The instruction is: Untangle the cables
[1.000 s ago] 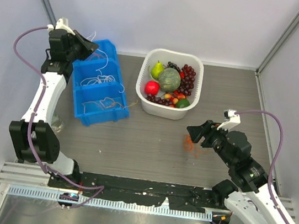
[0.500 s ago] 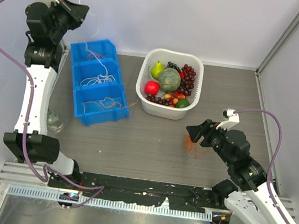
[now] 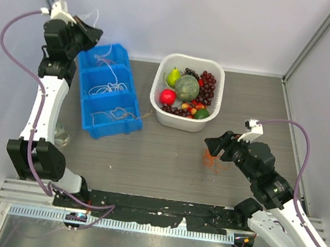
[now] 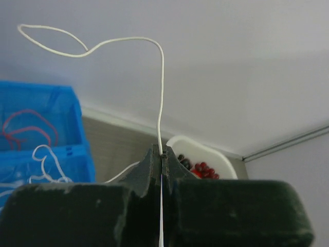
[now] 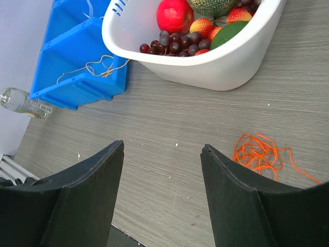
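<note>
My left gripper (image 3: 95,32) is raised above the far end of the blue bin (image 3: 133,97), shut on a thin white cable (image 4: 161,77). That cable curls up past the fingertips (image 4: 154,154) and trails down toward the bin. More cables lie in the bin: a red one (image 4: 23,126), a white one (image 3: 112,85) and a yellow-orange one (image 5: 95,67). An orange cable (image 5: 257,154) lies bunched on the table beneath my right gripper (image 5: 163,146). That gripper hovers well above the table, open and holding nothing.
A white basket (image 3: 216,109) full of fruit stands at the back middle, just right of the bin. A small clear bottle (image 3: 60,134) lies on the table left of the bin, by the left arm. Grey walls close the table in on the far, left and right sides.
My left gripper rose from the bin's far end with the white cable, went high, then dropped back a little to the right. The right arm has barely moved.
</note>
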Action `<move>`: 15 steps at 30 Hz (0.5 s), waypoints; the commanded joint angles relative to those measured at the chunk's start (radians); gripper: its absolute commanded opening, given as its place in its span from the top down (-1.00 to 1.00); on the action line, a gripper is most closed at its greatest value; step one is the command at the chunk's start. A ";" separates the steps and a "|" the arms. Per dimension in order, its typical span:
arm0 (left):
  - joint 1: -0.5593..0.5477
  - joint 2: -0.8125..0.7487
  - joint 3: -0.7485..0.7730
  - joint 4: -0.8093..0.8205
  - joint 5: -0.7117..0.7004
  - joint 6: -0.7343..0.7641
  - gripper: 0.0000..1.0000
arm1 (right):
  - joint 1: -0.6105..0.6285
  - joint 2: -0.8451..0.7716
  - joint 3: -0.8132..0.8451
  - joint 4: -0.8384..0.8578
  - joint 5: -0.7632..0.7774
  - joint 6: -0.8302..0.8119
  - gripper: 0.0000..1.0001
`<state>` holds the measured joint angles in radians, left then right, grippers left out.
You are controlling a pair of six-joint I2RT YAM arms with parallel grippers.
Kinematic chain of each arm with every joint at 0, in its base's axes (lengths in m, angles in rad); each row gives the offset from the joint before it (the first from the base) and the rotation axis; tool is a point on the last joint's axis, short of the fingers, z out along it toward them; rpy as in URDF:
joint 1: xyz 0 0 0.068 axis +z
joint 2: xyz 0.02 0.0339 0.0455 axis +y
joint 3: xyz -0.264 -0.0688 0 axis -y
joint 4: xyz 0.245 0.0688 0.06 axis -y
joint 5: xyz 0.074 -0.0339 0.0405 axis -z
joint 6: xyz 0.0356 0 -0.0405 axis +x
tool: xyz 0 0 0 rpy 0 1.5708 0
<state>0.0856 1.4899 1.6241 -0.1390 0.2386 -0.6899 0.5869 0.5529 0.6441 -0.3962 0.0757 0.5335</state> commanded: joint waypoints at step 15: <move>-0.001 -0.061 -0.347 -0.177 -0.231 -0.134 1.00 | -0.004 0.056 -0.014 0.122 -0.053 0.033 -0.32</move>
<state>0.0837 1.3510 1.2095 -0.1558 0.1326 -0.7250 0.5869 0.5976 0.6331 -0.3473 0.0422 0.5529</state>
